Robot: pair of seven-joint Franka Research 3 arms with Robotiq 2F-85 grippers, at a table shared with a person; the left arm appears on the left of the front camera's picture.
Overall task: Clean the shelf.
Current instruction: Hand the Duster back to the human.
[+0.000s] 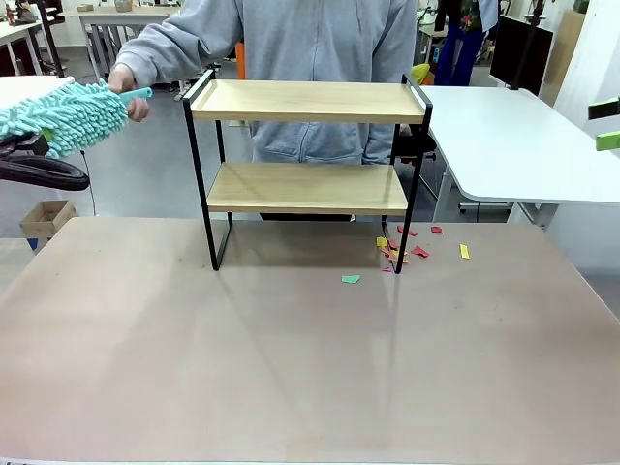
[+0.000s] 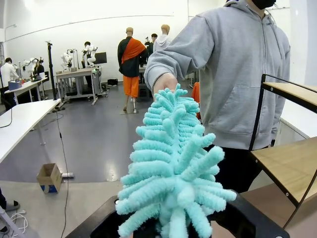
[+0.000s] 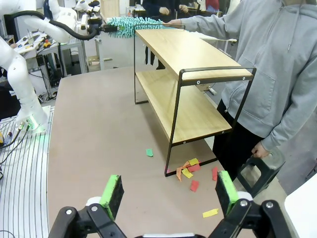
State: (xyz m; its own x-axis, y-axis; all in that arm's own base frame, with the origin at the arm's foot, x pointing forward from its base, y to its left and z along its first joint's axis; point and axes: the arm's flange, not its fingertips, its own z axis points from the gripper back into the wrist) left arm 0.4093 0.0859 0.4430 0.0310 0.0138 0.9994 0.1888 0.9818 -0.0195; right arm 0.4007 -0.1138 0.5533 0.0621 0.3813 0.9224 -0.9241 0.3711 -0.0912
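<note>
The shelf (image 1: 308,101) stands at the table's far middle, its two wood boards bare; it also shows in the right wrist view (image 3: 190,54) and at the edge of the left wrist view (image 2: 292,163). A person in a grey hoodie stands behind it, one hand (image 1: 128,89) holding the handle of a fluffy teal duster (image 1: 63,116). The duster's head (image 2: 173,173) lies between the wide-apart fingers of my left gripper (image 2: 176,225), left of the shelf's top board. My right gripper (image 3: 168,196) hangs open and empty at the right (image 1: 605,124).
Several coloured paper scraps (image 1: 402,247) lie on the tabletop (image 1: 291,368) by the shelf's right legs, with a green one (image 1: 351,279) nearer me. A white table (image 1: 504,136) stands at the right. The person's other hand rests on a black stool (image 3: 257,173).
</note>
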